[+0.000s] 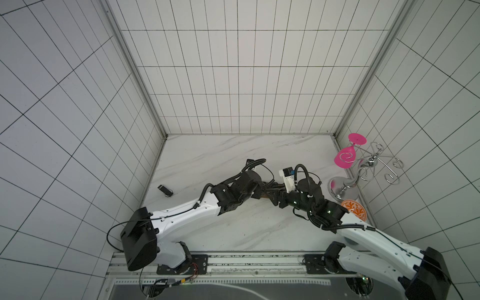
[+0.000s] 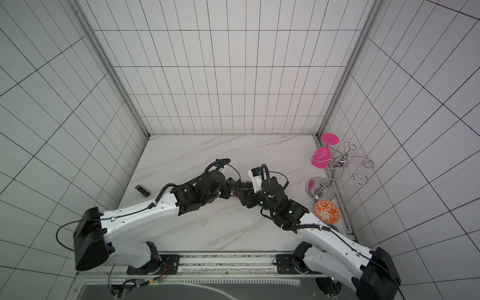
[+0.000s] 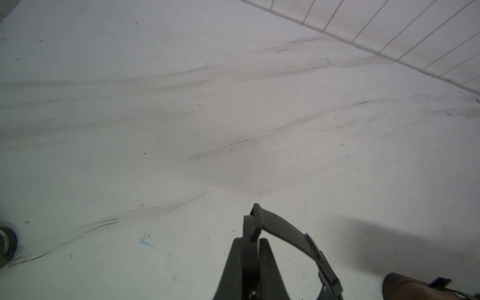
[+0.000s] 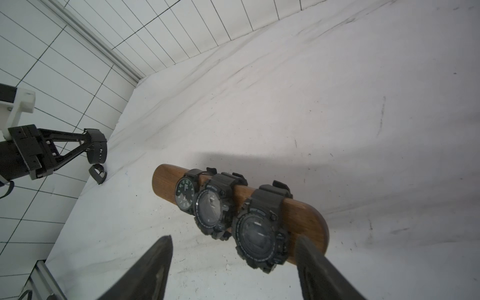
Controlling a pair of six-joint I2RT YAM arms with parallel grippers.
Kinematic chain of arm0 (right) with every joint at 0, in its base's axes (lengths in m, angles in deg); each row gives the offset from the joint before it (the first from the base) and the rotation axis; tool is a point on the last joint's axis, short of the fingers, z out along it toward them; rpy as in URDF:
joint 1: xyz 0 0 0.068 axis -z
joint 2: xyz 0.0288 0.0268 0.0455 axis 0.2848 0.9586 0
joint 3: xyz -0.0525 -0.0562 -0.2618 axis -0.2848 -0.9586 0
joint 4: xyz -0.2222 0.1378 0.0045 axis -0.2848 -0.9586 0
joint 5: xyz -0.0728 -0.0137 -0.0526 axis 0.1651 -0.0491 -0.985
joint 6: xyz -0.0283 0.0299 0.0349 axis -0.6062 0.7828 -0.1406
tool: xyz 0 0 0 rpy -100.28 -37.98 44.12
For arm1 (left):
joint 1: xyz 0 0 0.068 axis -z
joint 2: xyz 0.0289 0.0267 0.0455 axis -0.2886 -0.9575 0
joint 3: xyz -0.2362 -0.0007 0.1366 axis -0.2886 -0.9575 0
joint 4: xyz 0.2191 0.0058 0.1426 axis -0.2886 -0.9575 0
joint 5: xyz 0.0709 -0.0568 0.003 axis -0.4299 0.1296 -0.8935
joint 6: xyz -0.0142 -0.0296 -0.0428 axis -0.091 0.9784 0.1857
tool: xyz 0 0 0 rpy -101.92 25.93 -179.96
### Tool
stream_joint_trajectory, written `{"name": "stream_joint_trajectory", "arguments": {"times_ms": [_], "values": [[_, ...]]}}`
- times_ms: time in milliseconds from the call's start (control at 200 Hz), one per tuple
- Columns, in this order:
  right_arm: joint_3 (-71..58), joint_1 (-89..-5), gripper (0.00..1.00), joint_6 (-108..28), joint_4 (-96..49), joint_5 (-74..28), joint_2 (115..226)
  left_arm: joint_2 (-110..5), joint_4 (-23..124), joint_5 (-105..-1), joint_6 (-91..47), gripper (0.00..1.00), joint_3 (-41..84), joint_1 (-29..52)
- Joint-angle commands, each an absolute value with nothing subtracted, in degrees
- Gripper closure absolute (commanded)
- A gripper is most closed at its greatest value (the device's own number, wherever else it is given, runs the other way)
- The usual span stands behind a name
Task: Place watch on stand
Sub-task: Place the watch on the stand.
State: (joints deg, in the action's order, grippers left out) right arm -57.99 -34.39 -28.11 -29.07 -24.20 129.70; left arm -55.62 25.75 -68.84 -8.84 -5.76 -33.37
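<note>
L gripper (image 3: 251, 240) nearly shut, pinching watch (image 3: 283, 228) by strap, prob to drape it on bare end of stand (image 4: 166, 181); R gripper (image 4: 233, 237) wide open, empty, likely to steady it.

Hardly anything here is legible. On the stand (image 4: 304, 218), the slim watch (image 4: 185, 193) nearest the bar's far rounded end has a dark dial ringed with pale hour numerals, with a small pale mark below the top one, all too small to read. The middle watch (image 4: 211, 207) and near watch (image 4: 257, 233) show faint bezel lettering, likewise unreadable.
</note>
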Motion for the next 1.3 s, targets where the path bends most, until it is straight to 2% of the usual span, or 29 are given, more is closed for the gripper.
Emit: {"name": "stream_joint_trajectory", "arguments": {"times_ms": [0,270,525,700,959,1294], "values": [[-55.44,-35.0,0.23,-28.69,-27.94,-24.48,129.19,-58.13,27.76,-68.93,-9.09,0.72,-3.16,-33.52],[-55.02,-34.98,0.23,-28.69,-28.22,-24.83,129.45,-61.22,28.42,-68.98,-9.2,0.8,-2.26,-33.56],[-54.58,-35.0,0.24,-28.72,-28.55,-24.83,129.56,-61.9,29.06,-65.78,-9.54,0.94,-2.2,-33.38],[-53.72,-35.0,0.24,-28.78,-29.19,-25.01,129.56,-59.38,29.08,-66.26,-10.29,0.99,-2.43,-30.22],[-50.57,-35.39,0.24,-30.23,-29.64,-22.34,129.56,-50.7,26.5,-70.33,-13.18,1.0,-1.31,-16.59],[-45.76,-41.72,0.24,-31.25,-29.72,-23.68,130.33,-42.99,21.08,-78.62,-10.69,1.0,2.68,8.23]]}}
